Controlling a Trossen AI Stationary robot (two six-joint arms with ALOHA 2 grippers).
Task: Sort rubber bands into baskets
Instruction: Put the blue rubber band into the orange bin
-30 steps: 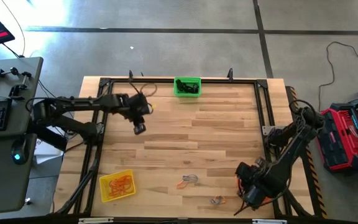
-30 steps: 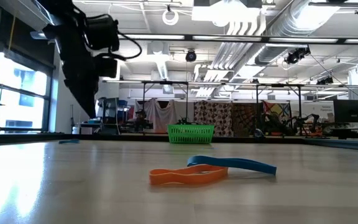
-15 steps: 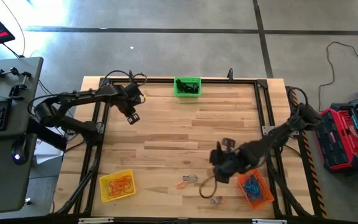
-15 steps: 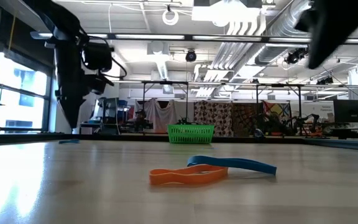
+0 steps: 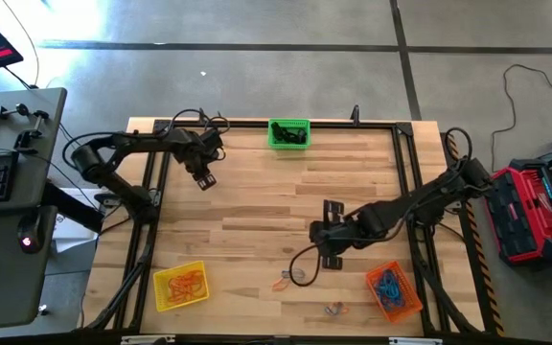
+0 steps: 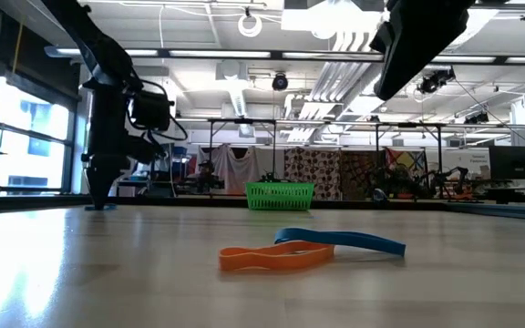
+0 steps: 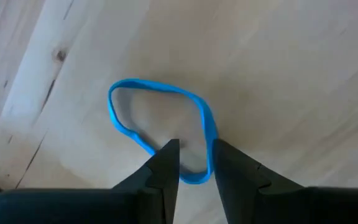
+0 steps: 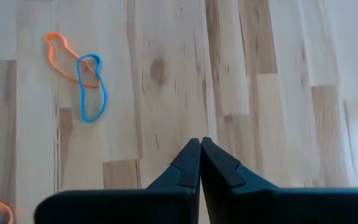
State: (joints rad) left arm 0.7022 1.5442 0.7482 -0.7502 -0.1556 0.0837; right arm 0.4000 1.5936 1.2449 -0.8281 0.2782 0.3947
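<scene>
A blue rubber band lies flat on the wood near the table's far left. My left gripper points down over the band's near end, fingers open, one on each side of a strand; its tip reaches almost to the tabletop. My right gripper is shut with nothing in it and hangs over the table's middle. An orange and a blue band lie crossed, seen low too. The green basket, yellow basket and orange basket hold bands. My left gripper straddles one strand of the blue band from above, pointing down. I cannot tell whether its fingers touch the band, which lies flat on the table.
Another orange and blue pair lies near the front edge. A black frame runs round the tabletop. A loop of the right arm's cable hangs beside the crossed bands. Bare wood spreads across the table's middle.
My right gripper has swung from above the orange basket at the near right corner toward the table's middle, uncovering that basket. My left gripper has gone toward the far left corner and sunk close to the tabletop.
</scene>
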